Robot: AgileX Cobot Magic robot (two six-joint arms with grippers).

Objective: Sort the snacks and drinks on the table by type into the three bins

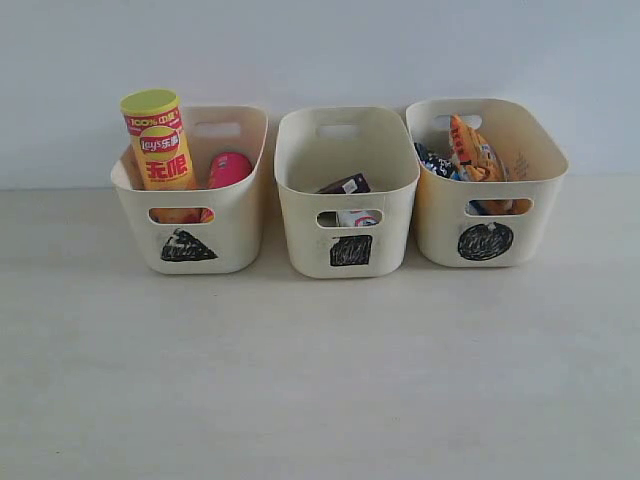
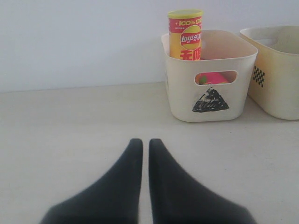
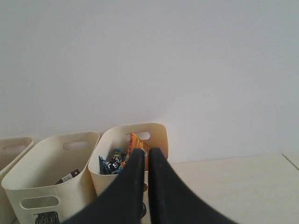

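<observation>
Three cream bins stand in a row on the table [image 1: 320,380]. The triangle bin [image 1: 190,225] holds the yellow-red chip tube [image 1: 158,140] upright and the pink tube [image 1: 229,169] lower beside it. In the square bin [image 1: 345,235] lie the dark purple carton [image 1: 345,185] and the blue-white carton [image 1: 357,217], seen through the handle slot. The circle bin [image 1: 487,225] holds the orange-brown bag [image 1: 474,150] and the blue-black bag [image 1: 436,163]. Neither gripper shows in the exterior view. My left gripper [image 2: 145,142] is shut and empty, well above the table, short of the bins and left of the triangle bin [image 2: 208,93]. My right gripper [image 3: 146,151] is shut, empty, high up and well back from the circle bin [image 3: 112,179].
A pale wall runs right behind the bins. Bare table [image 2: 70,135] stretches in front of the bins and to both sides of them. The table's right end shows as an edge [image 3: 289,161] in the right wrist view.
</observation>
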